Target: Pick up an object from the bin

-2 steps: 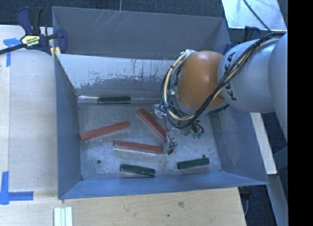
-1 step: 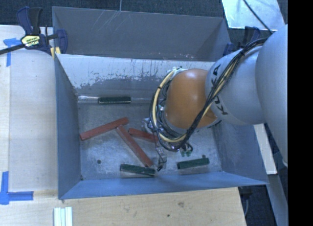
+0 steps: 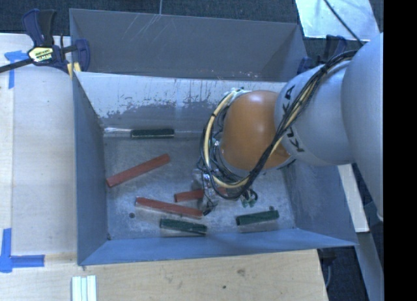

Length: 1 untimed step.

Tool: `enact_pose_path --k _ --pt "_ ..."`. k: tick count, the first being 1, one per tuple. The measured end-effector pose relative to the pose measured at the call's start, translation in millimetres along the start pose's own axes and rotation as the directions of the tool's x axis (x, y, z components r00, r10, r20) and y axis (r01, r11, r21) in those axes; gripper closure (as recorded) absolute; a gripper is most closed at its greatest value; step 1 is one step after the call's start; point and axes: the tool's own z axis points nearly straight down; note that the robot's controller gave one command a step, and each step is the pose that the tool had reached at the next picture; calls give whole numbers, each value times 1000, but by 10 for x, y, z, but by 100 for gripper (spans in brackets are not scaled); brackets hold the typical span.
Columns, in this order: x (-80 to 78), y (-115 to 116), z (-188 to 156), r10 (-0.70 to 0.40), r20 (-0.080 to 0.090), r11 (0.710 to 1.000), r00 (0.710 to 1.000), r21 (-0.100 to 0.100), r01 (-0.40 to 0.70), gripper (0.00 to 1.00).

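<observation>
Grey metal bin [image 3: 88, 163] on the counter, with a few red-brown bars [image 3: 138, 171] and dark green bars [image 3: 257, 217] loose on its floor. The end effector [image 3: 207, 197] is down just beside a short red-brown bar [image 3: 187, 196] near the middle. I cannot tell whether it is clenched or released. Nothing looks lifted, so the pick is not yet done.

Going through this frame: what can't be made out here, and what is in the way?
- Camera view: the tool is crowded by the arm's orange cover and cables, so whether it holds anything cannot be told.
- Camera view: the short red piece has its right end hidden by the tool; whether they touch is unclear.
- Camera view: the right part of the bin floor is covered by the arm.
</observation>
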Motion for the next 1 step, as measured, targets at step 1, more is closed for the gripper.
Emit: enact_pose_path --k 1 --pt "-860 -52 -1501 67 10 998 998 0 -67 100"
